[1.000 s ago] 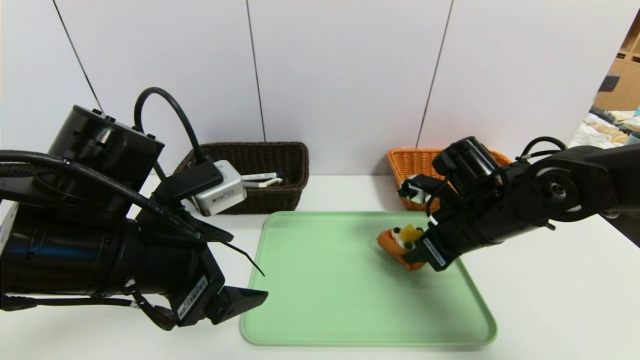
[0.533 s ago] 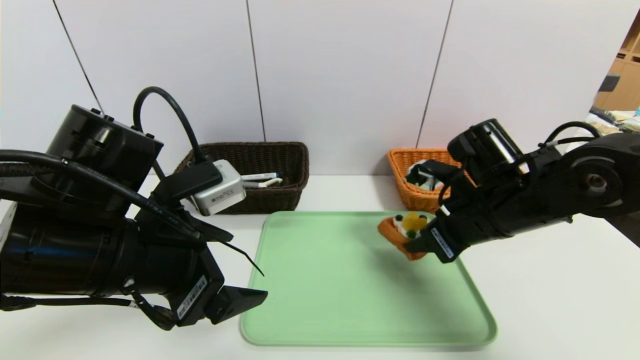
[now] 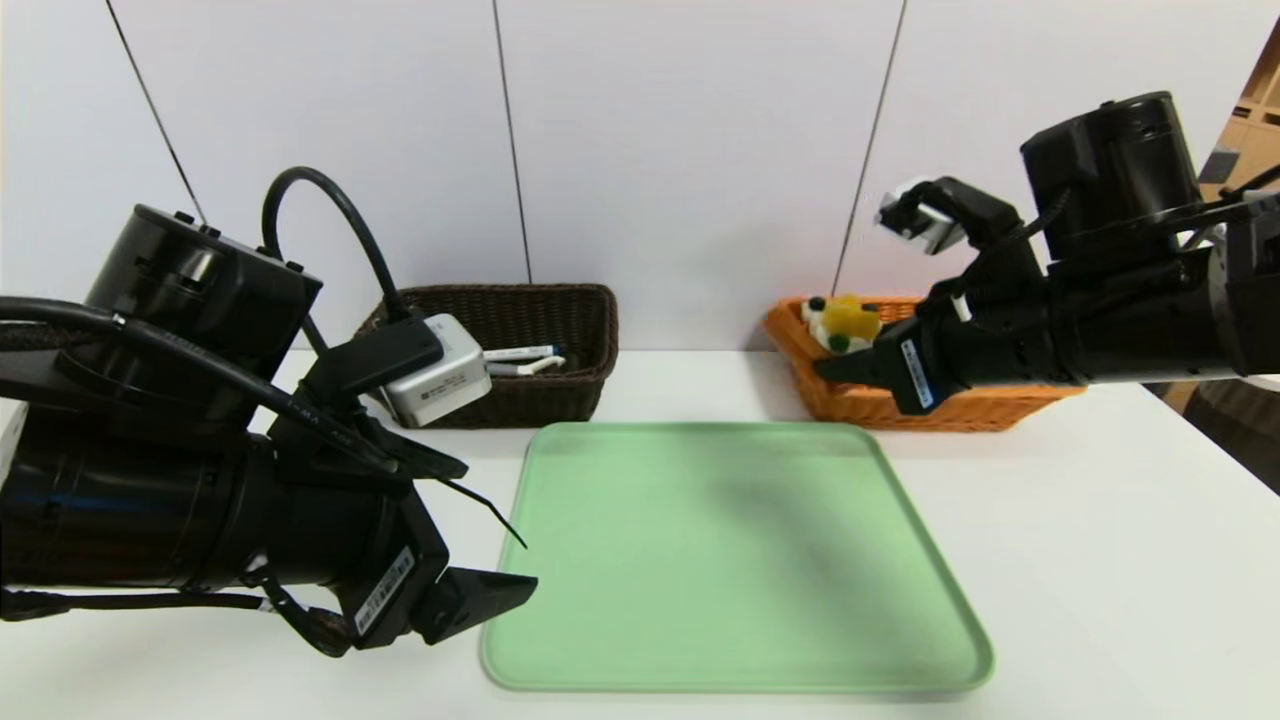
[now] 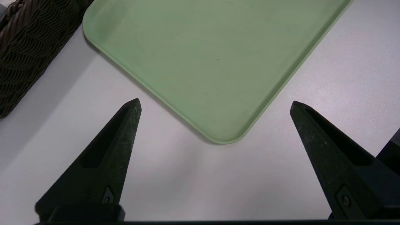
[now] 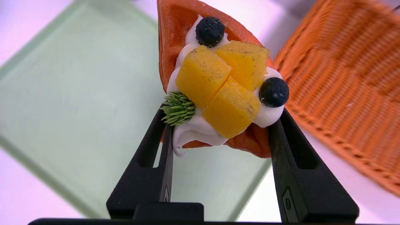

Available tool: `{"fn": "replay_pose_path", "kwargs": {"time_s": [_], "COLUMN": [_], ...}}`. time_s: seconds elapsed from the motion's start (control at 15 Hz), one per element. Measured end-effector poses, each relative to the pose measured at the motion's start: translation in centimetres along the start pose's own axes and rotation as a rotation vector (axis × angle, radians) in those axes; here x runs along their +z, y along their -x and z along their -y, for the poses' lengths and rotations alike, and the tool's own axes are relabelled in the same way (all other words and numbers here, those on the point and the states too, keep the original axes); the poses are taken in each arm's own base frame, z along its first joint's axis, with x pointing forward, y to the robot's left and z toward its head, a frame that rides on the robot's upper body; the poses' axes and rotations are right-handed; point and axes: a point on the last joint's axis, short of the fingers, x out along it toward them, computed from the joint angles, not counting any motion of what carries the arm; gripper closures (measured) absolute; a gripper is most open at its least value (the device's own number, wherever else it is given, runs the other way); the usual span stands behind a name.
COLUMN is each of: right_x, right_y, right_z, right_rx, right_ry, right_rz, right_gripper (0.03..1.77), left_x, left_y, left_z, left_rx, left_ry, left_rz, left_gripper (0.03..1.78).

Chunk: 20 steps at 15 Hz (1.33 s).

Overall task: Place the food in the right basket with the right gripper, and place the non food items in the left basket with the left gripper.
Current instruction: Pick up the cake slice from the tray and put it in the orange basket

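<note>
Orange waffle toy point(image 3: 793, 335) higher than before.

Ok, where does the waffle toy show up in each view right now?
Head view: waffle toy, right of centre, in the right gripper, in front of the orange wicker basket.
Left wrist view: not in it.
Right wrist view: upper middle, between the right gripper's fingers, beside the same basket.
Shared landmark: the green tray, visible in all three.

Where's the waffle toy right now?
The waffle toy is in the right gripper's jaws, held up off the tray; in the head view it shows on the right side, in front of the orange basket.
</note>
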Motion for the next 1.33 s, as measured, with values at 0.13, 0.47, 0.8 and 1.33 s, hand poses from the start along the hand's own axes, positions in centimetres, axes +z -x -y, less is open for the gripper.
{"fn": "replay_pose_path", "kwargs": {"time_s": [0.13, 0.47, 0.8, 1.33], "right_x": [0.5, 0.5, -1.1, -4.9], "right_y": [0.0, -1.2, -4.9, -10.4], "right_z": [1.6, 8.2, 15.0, 18.3], "right_rx": [-0.05, -0.219, -0.347, -0.346], "right_ry": [-0.024, -0.112, -0.185, -0.231], "right_rz": [0.027, 0.024, -0.045, -0.174], "right_gripper": [0.93, 0.93, 0.93, 0.93], "left_x": [0.0, 0.3, 0.2, 0.2], "left_y": [0.0, 0.0, 0.0, -0.1], "left_z": [0.0, -0.1, -0.2, -0.3], "left_rx": [0.002, 0.009, 0.011, 0.014], "left_ry": [0.001, 0.001, 0.006, 0.01], "left_rz": [0.001, 0.028, 0.025, 0.022], "left_gripper": [0.12, 0.12, 0.12, 0.12]}}
